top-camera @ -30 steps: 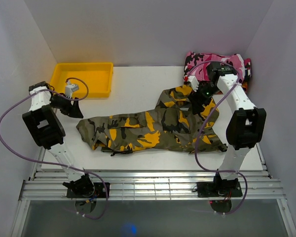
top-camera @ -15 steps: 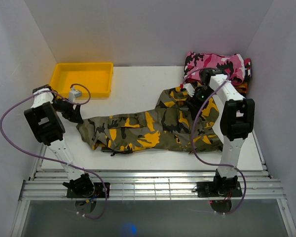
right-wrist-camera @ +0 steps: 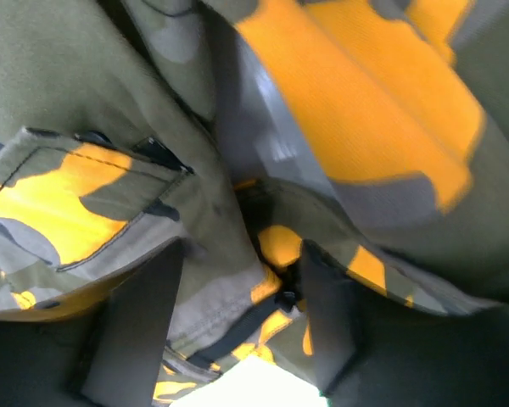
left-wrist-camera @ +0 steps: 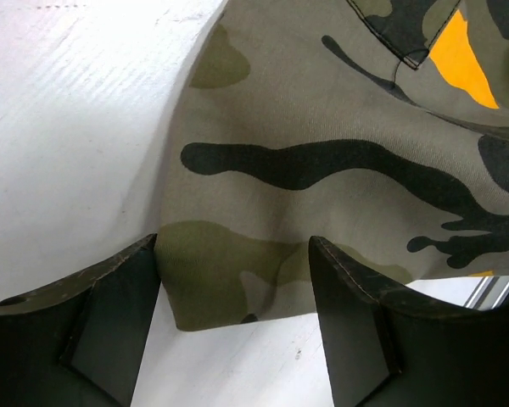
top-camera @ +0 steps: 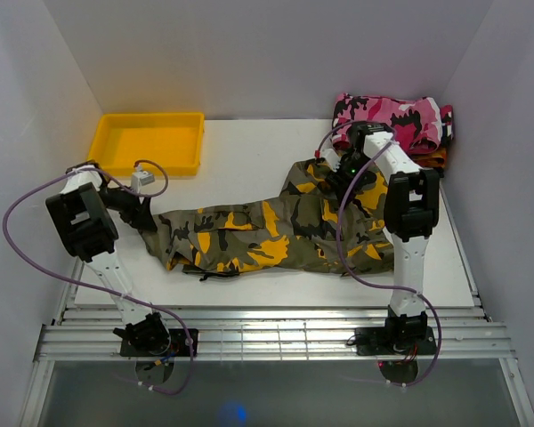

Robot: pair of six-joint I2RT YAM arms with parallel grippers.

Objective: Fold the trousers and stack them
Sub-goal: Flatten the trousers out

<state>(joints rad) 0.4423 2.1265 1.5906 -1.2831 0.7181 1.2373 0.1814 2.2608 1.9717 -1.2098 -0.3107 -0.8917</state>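
The camouflage trousers (top-camera: 267,233) lie flat across the white table, legs to the left and waist to the right. My left gripper (top-camera: 149,222) is open at the leg's end. In the left wrist view the hem corner (left-wrist-camera: 204,297) lies between its fingers (left-wrist-camera: 119,314), flat on the table. My right gripper (top-camera: 338,178) is open and low over the waist. In the right wrist view its jaws stand either side of bunched waistband cloth with a black belt loop (right-wrist-camera: 237,326), not closed on it.
A yellow tray (top-camera: 147,142) stands at the back left. A pink, white and black camouflage garment (top-camera: 392,116) lies folded at the back right on an orange-red garment (top-camera: 438,158). White walls close in on three sides.
My left gripper has moved down to the leg hem. My right gripper has moved down onto the waist. The trousers have not moved.
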